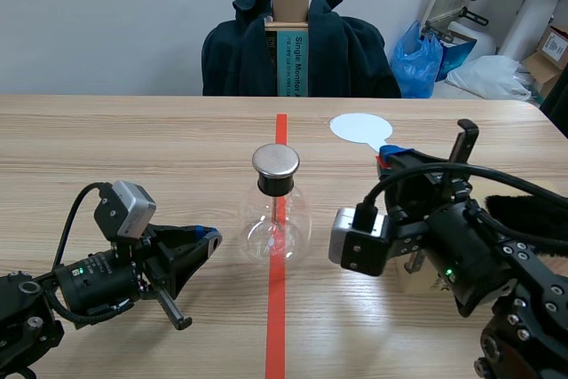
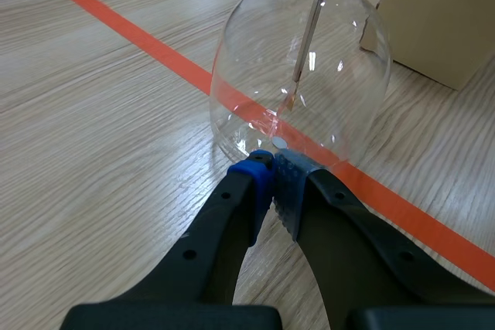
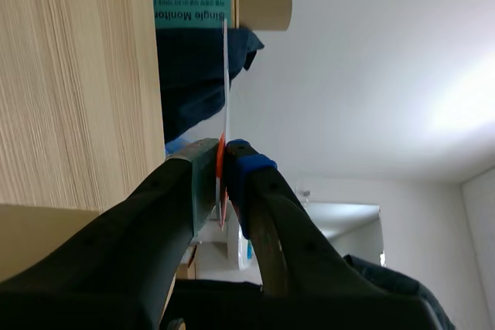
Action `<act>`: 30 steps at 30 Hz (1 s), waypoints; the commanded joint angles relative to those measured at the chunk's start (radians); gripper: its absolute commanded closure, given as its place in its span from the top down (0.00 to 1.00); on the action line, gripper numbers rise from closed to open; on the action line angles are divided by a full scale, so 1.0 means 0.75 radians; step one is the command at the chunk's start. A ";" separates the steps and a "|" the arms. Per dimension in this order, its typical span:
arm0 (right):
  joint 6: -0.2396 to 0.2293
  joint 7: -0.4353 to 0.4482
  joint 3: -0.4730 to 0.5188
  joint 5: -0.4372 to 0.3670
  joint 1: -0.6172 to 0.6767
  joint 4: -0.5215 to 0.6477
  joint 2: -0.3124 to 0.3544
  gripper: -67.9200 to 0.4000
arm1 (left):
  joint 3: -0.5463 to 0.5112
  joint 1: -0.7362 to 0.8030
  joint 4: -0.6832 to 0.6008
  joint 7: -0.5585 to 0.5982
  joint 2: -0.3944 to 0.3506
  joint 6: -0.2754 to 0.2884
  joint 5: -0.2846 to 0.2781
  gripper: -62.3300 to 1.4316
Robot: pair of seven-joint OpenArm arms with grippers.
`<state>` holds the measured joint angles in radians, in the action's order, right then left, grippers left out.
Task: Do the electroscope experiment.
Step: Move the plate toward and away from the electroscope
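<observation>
On the orange-red tape line [image 1: 277, 326] at the middle of the table [image 1: 133, 148] stands the electroscope [image 1: 276, 224], a round glass flask with a black neck under a metal cap [image 1: 276, 161]; a thin rod [image 2: 309, 36] hangs down inside it. My left gripper [image 2: 272, 166] lies low, clenched on nothing, its tip right at the foot of the glass; whether it touches I cannot tell. My right gripper [image 3: 222, 152] is clamped on the red stem of a thin white disc [image 1: 359, 127], held well apart from the cap, beyond the flask.

I judge the flask light, smooth and breakable, apt to slide if nudged; I would take it by the neck, never the bulb. The disc looks feather-light and bendy; the stem is the right hold, leaving its face free for the cap.
</observation>
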<state>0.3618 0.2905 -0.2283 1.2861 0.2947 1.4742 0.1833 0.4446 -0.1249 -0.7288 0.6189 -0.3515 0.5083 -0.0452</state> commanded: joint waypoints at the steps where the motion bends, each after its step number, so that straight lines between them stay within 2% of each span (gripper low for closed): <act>1: 0.019 -0.020 0.009 -0.010 -0.012 0.019 0.010 0.02 | -0.008 -0.011 -0.024 0.026 0.013 0.003 -0.019 0.07; 9: 0.019 -0.040 0.009 -0.010 -0.012 0.019 0.010 0.02 | -0.008 -0.011 -0.024 0.027 0.013 0.003 -0.019 0.07; 13: 0.019 -0.004 0.009 -0.010 -0.012 0.019 0.010 0.02 | -0.008 -0.011 -0.024 0.027 0.013 0.003 -0.019 0.07; 30: 0.019 0.440 0.008 -0.009 -0.012 0.019 0.010 0.02 | -0.008 -0.011 -0.024 0.027 0.013 0.003 -0.019 0.07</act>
<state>0.3618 0.6155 -0.2283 1.2869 0.2947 1.4742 0.1833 0.4446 -0.1249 -0.7288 0.6193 -0.3515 0.5083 -0.0452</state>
